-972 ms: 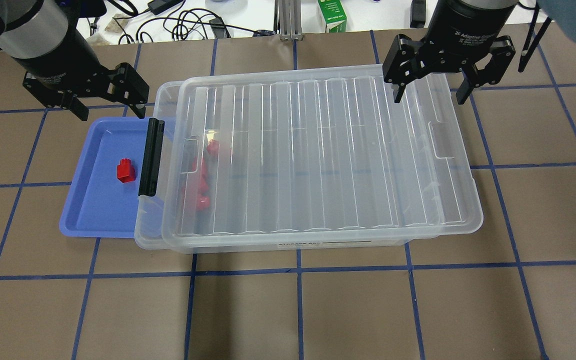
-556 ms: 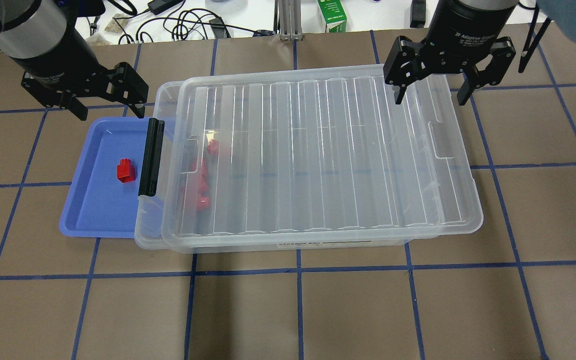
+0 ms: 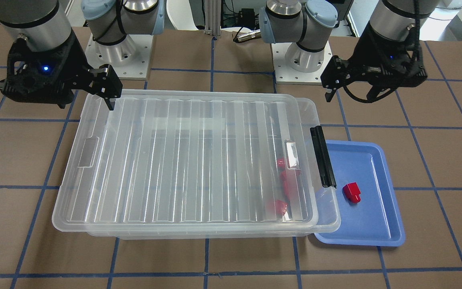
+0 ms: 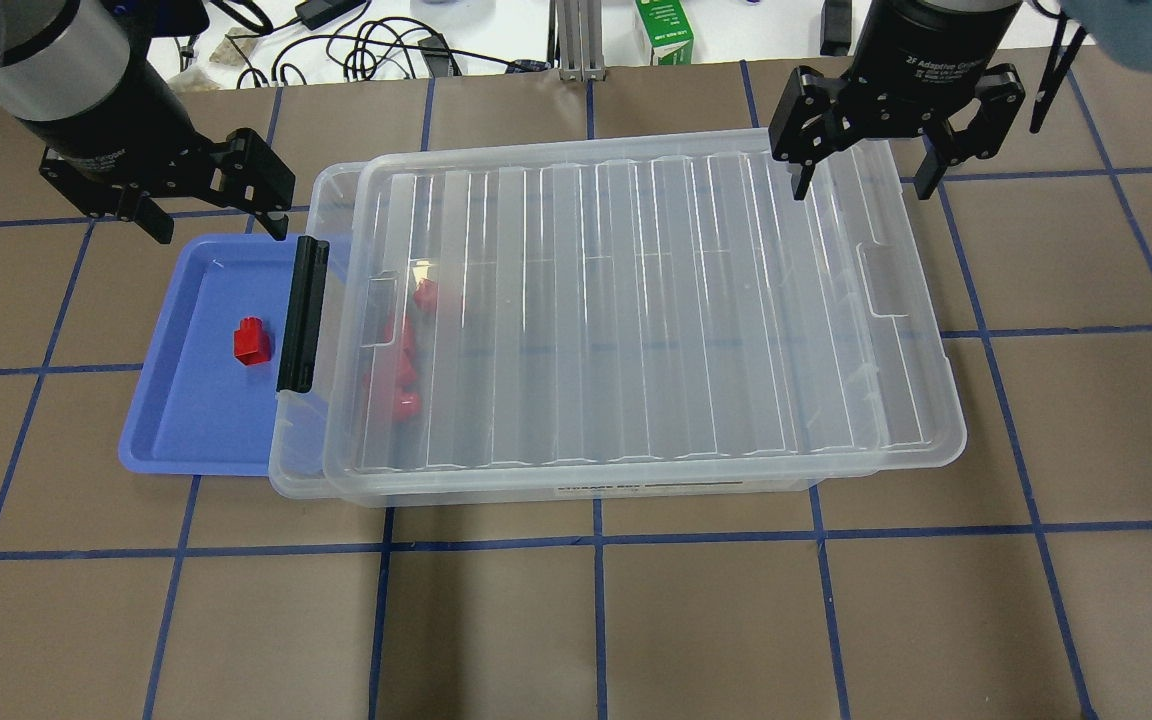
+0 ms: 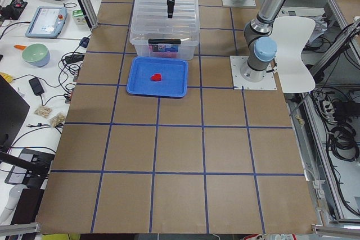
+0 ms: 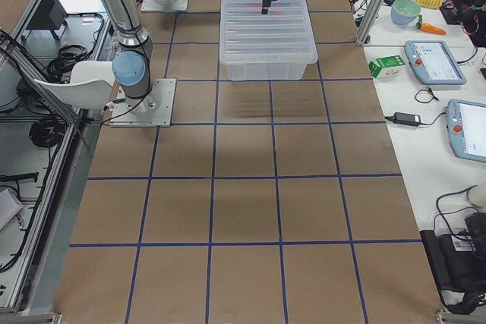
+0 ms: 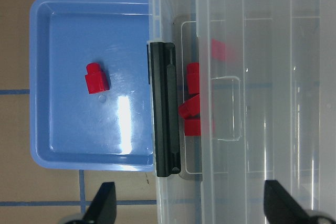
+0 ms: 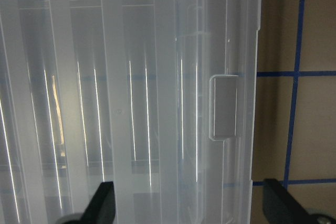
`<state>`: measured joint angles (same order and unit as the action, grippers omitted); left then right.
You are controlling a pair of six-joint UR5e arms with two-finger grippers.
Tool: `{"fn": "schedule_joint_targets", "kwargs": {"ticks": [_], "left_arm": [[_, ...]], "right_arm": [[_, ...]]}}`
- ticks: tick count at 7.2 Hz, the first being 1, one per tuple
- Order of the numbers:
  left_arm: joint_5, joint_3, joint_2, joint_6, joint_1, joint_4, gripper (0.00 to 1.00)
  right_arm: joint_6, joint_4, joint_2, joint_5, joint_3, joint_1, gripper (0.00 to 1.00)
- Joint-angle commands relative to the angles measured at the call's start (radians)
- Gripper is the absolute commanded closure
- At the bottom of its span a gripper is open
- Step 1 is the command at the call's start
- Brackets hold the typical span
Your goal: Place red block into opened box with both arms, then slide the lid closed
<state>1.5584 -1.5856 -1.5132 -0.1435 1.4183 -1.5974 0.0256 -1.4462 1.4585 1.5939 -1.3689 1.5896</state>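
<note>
A red block lies alone on the blue tray, also in the left wrist view and the front view. The clear box stands beside the tray, its black latch at that end. The ribbed lid rests on the box, shifted right, leaving a narrow gap at the latch end. Several red pieces show through it. My left gripper hangs open over the tray's far edge, holding nothing. My right gripper hangs open and empty over the lid's far right corner.
A green carton and cables lie past the table's far edge. Brown mats with blue tape lines cover the table. Side benches in the side views hold tablets and a bowl.
My right gripper has drifted slightly toward the far side of the table, still open. The block, box and lid have not moved.
</note>
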Motion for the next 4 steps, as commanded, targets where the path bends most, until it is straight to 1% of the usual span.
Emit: {"fn": "schedule_joint_targets", "kwargs": {"ticks": [1,2,3,4], "left_arm": [[-0.015,-0.028,-0.028,-0.248,-0.236,-0.033,0.00],[-0.055,-0.059,-0.060,-0.260,-0.287,0.023,0.00],[-0.092,-0.092,-0.109,-0.251,-0.297,0.095,0.00],[-0.093,-0.112,-0.154,-0.258,-0.302,0.135,0.00]], "right_arm": [[-0.013,-0.007,-0.009,-0.026,0.011,-0.023,0.00],[-0.045,-0.014,-0.012,-0.017,0.008,-0.054,0.00],[-0.178,-0.028,-0.021,-0.015,0.004,-0.132,0.00],[-0.223,-0.028,-0.035,-0.026,-0.004,-0.229,0.00]]}}
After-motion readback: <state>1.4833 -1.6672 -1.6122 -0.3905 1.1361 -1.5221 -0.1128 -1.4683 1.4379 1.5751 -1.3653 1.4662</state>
